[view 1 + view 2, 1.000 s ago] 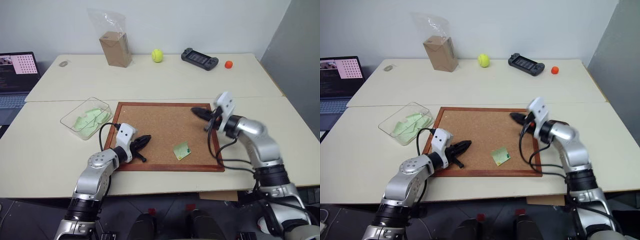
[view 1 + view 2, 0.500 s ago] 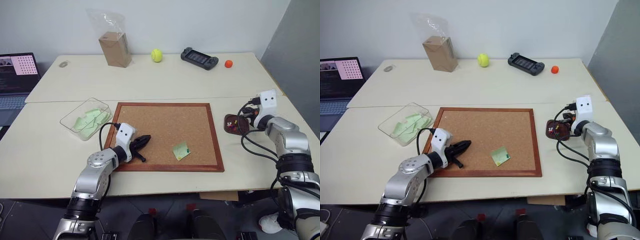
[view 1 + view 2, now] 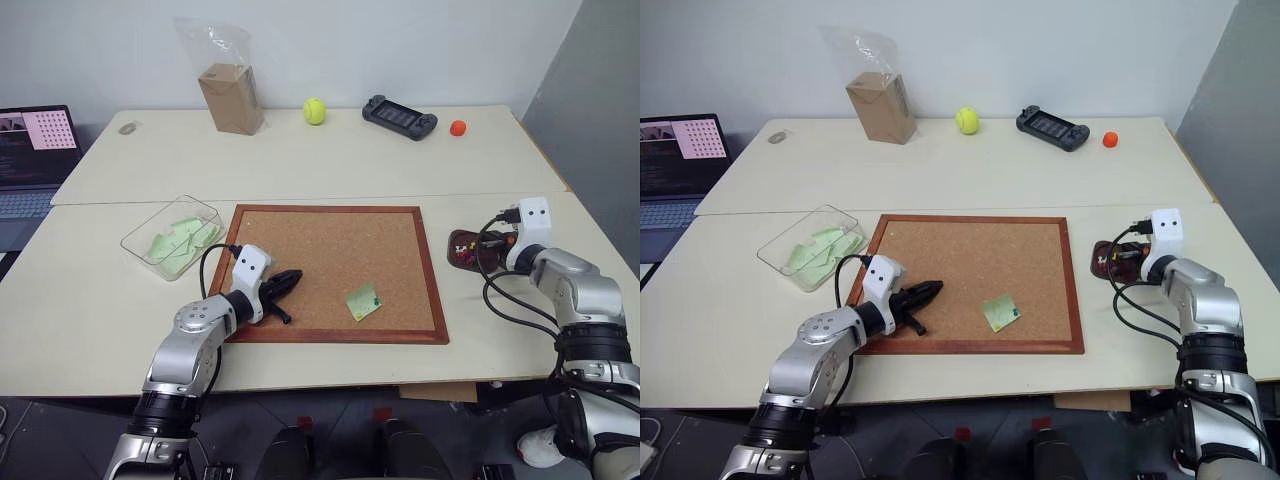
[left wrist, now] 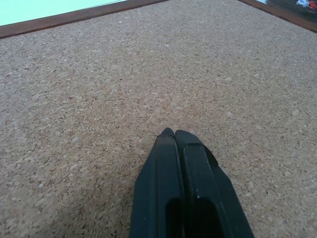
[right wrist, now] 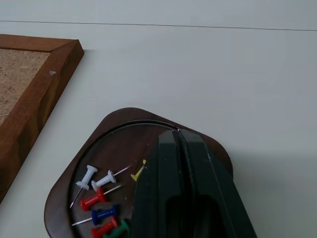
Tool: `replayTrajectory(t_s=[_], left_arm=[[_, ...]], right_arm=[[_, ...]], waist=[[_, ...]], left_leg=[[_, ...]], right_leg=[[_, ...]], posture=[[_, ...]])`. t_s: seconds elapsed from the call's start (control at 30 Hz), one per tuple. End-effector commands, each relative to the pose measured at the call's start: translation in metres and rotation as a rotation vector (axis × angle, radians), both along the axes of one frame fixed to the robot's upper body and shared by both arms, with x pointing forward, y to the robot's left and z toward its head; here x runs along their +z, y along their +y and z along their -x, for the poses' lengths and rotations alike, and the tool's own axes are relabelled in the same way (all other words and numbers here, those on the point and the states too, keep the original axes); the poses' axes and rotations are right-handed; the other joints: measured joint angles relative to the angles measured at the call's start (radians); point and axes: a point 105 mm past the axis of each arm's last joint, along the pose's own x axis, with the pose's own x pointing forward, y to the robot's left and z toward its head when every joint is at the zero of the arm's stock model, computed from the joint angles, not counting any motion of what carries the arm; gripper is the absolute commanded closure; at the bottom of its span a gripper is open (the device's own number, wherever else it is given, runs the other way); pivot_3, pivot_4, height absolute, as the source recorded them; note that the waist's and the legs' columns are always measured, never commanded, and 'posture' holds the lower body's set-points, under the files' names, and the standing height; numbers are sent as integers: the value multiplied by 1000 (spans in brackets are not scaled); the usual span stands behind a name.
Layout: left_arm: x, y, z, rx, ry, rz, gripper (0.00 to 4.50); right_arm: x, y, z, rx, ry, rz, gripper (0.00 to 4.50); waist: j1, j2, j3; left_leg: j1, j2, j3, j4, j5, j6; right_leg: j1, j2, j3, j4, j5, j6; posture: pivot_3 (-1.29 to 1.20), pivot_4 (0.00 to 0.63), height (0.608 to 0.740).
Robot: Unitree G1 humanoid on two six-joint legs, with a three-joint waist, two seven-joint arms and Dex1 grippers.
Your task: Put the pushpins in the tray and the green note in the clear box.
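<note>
The pale green note [image 3: 362, 301] lies on the corkboard [image 3: 320, 250] near its front right, with a small dark green pushpin [image 3: 372, 298] on it. Several pushpins [image 5: 96, 198], white, red, blue, yellow and green, lie in the dark brown tray [image 5: 143, 118], which sits right of the board. My right gripper [image 5: 177, 132] hangs shut over the tray's middle, nothing visible between its fingers. Low over the board's front left, my left gripper [image 3: 291, 278] is shut and empty. The clear box [image 3: 140, 243], left of the board, holds green paper.
Along the table's far side stand a bagged cardboard box [image 3: 231, 96], a tennis ball [image 3: 315, 110], a black game controller [image 3: 399, 117] and a small orange ball [image 3: 457, 127]. A laptop [image 3: 35, 150] sits at the far left.
My right gripper swung from over the corkboard's far right corner out to the right and down, ending over the tray. The left arm stayed still.
</note>
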Motion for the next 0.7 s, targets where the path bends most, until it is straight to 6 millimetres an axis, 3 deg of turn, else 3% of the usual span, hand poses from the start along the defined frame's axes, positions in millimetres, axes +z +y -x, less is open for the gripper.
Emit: replayTrajectory(t_s=[0.03,0.27,0.7], left_arm=[[-17,8,3,19,65,-41,4500],[-17,7,2,16,62,-43,4500],[-16,6,2,7,57,-43,4500]], right_arm=[[18,1,0,-2,-65,-14,4487],[23,5,3,10,-71,-36,4487],[19,-4,5,-13,-76,7,1852]], waist=[[0,0,0],[0,0,0],[0,0,0]], left_leg=[[0,0,0,0,0,0],[0,0,0,0,0,0],[0,0,0,0,0,0]], right_leg=[[0,0,0,0,0,0],[0,0,0,0,0,0],[0,0,0,-1,0,0]], posture=[[0,150,740],[0,150,740],[0,150,740]])
